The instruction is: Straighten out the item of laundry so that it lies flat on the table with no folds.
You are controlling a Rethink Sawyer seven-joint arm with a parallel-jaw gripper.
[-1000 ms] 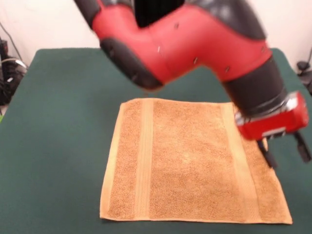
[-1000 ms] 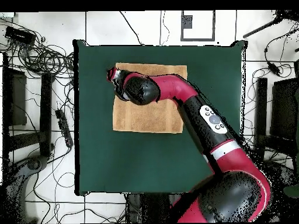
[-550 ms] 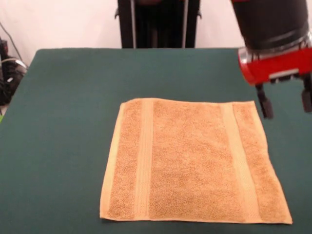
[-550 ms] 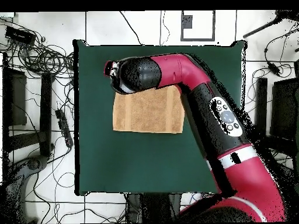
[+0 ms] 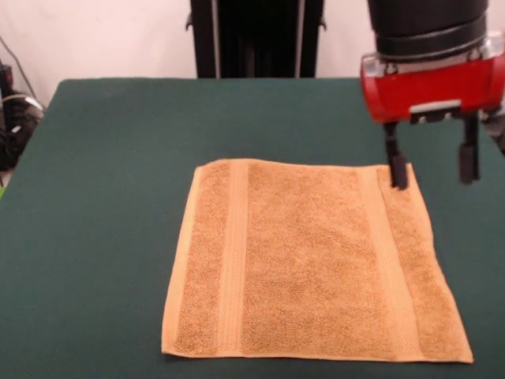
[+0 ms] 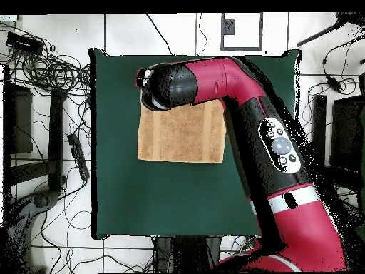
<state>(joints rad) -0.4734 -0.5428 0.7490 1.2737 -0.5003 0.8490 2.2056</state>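
The towel point(image 5: 312, 260) lay spread on the table point(image 5: 102, 197), roughly mid-table, with no fold showing in either view. Taking the towel as landmark in the front view, from left: its left edge and left pale band ran straight from near to far; the middle terry looked even; the right pale band ran parallel. Above the towel's near right corner hung the gripper point(image 5: 430, 170), fingers spread wide and holding nothing, one tip over the corner, the other past the right edge over bare table. The towel thus lay mostly left of and farther than the gripper. I judged little was left to straighten.
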